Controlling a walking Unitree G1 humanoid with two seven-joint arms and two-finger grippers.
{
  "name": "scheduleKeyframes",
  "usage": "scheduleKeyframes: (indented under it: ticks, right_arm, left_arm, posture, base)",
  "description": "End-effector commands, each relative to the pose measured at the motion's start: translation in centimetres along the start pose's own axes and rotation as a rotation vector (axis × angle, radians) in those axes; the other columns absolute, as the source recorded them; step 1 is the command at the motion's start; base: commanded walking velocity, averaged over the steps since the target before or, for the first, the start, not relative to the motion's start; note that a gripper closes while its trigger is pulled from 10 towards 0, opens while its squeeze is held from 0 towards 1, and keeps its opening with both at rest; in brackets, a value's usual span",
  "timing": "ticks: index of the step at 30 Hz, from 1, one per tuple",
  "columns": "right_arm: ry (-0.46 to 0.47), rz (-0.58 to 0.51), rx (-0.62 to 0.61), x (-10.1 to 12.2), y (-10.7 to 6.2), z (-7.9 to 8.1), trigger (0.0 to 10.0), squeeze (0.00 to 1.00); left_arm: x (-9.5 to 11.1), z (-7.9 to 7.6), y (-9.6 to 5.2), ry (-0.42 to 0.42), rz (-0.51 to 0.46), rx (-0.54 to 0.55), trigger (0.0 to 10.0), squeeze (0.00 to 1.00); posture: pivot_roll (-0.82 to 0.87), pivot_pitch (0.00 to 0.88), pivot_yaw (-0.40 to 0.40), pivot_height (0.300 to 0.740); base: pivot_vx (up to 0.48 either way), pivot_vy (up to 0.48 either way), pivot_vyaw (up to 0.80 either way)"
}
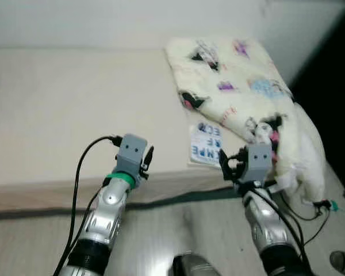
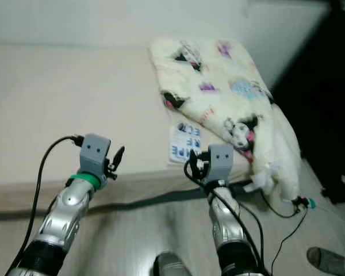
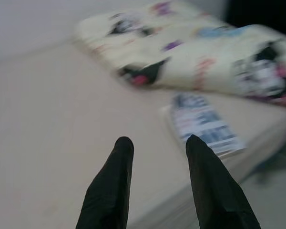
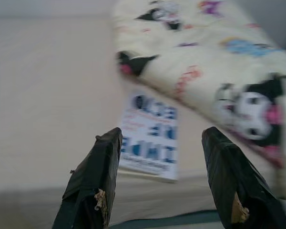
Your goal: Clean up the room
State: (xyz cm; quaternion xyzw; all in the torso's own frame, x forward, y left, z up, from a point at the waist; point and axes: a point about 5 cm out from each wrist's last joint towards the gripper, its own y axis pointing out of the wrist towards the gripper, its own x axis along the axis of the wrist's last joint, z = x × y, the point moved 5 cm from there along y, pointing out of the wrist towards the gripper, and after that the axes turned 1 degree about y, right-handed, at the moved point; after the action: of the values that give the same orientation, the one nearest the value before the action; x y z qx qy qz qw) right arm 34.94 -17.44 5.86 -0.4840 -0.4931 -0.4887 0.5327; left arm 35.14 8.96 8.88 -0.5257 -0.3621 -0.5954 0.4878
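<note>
A cream blanket [image 1: 230, 75] with cartoon prints lies crumpled on the right side of the beige bed [image 1: 75, 103] and spills over its right corner. A white booklet with blue lettering [image 1: 206, 144] lies flat by the bed's front edge, next to the blanket. My left gripper [image 3: 157, 143] is open and empty, hovering over the bed's front edge left of the booklet. My right gripper [image 4: 159, 136] is also open and empty, just in front of the booklet [image 4: 150, 136] and short of the mattress edge.
Pale wooden floor [image 1: 178, 230] runs along the bed's front. Black cables [image 1: 310, 213] trail on the floor under the hanging blanket at the right. A grey shoe-like shape [image 1: 342, 261] lies at the lower right. A white wall backs the bed; the far right is dark.
</note>
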Motion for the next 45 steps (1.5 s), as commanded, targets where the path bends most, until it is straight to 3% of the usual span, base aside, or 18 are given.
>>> scheduleKeyframes:
  ticks: [1, 11, 17, 18, 20, 23, 28, 33, 40, 45]
  right_arm:
    - [0.01, 0.003, -0.001, -0.2, -0.1, 0.0, 10.0, 0.0]
    - [0.013, -0.001, 0.018, -0.1, 0.0, 0.4, 10.0, 0.0]
    - [0.019, -0.002, 0.077, 0.0, 0.2, 1.6, 10.0, 0.0]
    - [0.023, -0.003, 0.123, 0.0, 0.4, 2.8, 10.0, 0.0]
    - [0.019, -0.008, 0.162, 0.1, 0.5, 3.6, 10.0, 0.0]
    - [0.015, -0.016, 0.192, 0.3, 0.5, 4.2, 10.0, 0.0]
    - [0.006, -0.049, 0.328, 1.1, 0.4, 7.0, 10.0, 0.0]
    - [0.01, -0.063, 0.33, 1.3, 0.2, 7.0, 10.0, 0.0]
    - [0.122, -0.054, 0.248, 0.9, -0.4, 5.3, 10.0, 0.0]
    - [0.12, -0.051, 0.237, 0.8, -0.4, 4.9, 10.0, 0.0]
  left_arm:
    - [-0.4, 0.0, -0.3, -0.002, 0.005, -0.005, 10.0, 0.0]
    - [-0.3, 0.1, -0.2, 0.004, 0.006, 0.005, 10.0, 0.0]
    - [-0.9, 2.0, -0.2, 0.052, 0.02, 0.087, 10.0, 0.0]
    - [-0.8, 3.2, -0.3, 0.141, -0.001, 0.117, 10.0, 0.0]
    - [-0.6, 3.9, -0.4, 0.186, -0.016, 0.131, 10.0, 0.0]
    - [-0.4, 4.1, -0.5, 0.209, -0.028, 0.135, 10.0, 0.0]
    - [0.7, 3.9, -0.4, 0.29, -0.088, 0.109, 10.0, 0.0]
    - [1.1, 3.4, -0.1, 0.265, -0.097, 0.099, 10.0, 0.0]
    - [1.6, 1.8, 0.3, 0.195, -0.113, 0.064, 10.0, 0.0]
    - [1.7, 1.2, 0.3, 0.163, -0.114, 0.053, 10.0, 0.0]
  posture:
    - [-0.07, 0.005, 0.006, 0.74]
    - [-0.07, 0.002, 0.002, 0.74]
    - [-0.04, 0.0, -0.02, 0.74]
    - [-0.03, 0.0, -0.031, 0.74]
    - [-0.02, 0.0, -0.041, 0.74]
    - [-0.02, 0.0, -0.044, 0.74]
    - [-0.02, 0.002, -0.049, 0.74]
    - [-0.04, 0.007, -0.04, 0.74]
    - [-0.06, 0.015, -0.03, 0.74]
    - [-0.07, 0.017, -0.027, 0.74]
  base:
    - [0.0, 0.0, -0.78]
    - [0.0, 0.0, -0.78]
    - [0.0, 0.0, -0.79]
    - [0.0, 0.0, -0.79]
    - [0.0, 0.0, -0.39]
    - [0.0, 0.0, 0.0]
    - [0.0, 0.0, 0.0]
    - [0.0, 0.0, 0.0]
    - [0.0, 0.0, 0.0]
    - [0.0, 0.0, 0.0]
